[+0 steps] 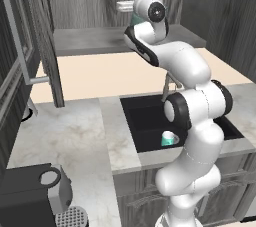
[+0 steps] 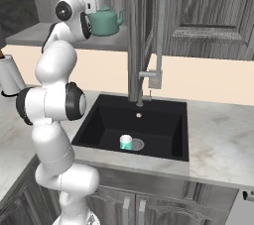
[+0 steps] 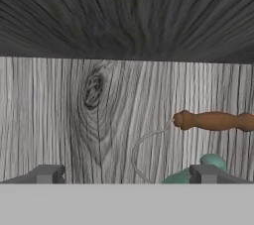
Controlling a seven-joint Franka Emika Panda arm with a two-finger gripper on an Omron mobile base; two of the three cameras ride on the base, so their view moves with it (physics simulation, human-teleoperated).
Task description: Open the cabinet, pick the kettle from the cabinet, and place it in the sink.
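Fingertips [image 3: 48, 174] of the gripper [image 3: 126, 174] stand spread wide apart and hold nothing, facing the grey wood-grain back wall inside the cabinet [image 1: 85, 6]. Just beyond the right-hand fingertip sits the green kettle [image 2: 105, 23], its brown wooden handle [image 3: 214, 120] running level above that tip and a thin wire bail curving down from it between the two tips; whether the tip touches the kettle cannot be told. From the right base view the kettle rests on the cabinet shelf with its spout pointing away from the hand. One cabinet door [image 1: 31, 46] hangs swung open off to the side, its long pale bar handle showing. Well below the fingers lies the black sink [image 2: 110, 119], where a small teal-and-white cup [image 2: 126, 142] stands beside the drain, in front of the grey faucet [image 2: 151, 45].
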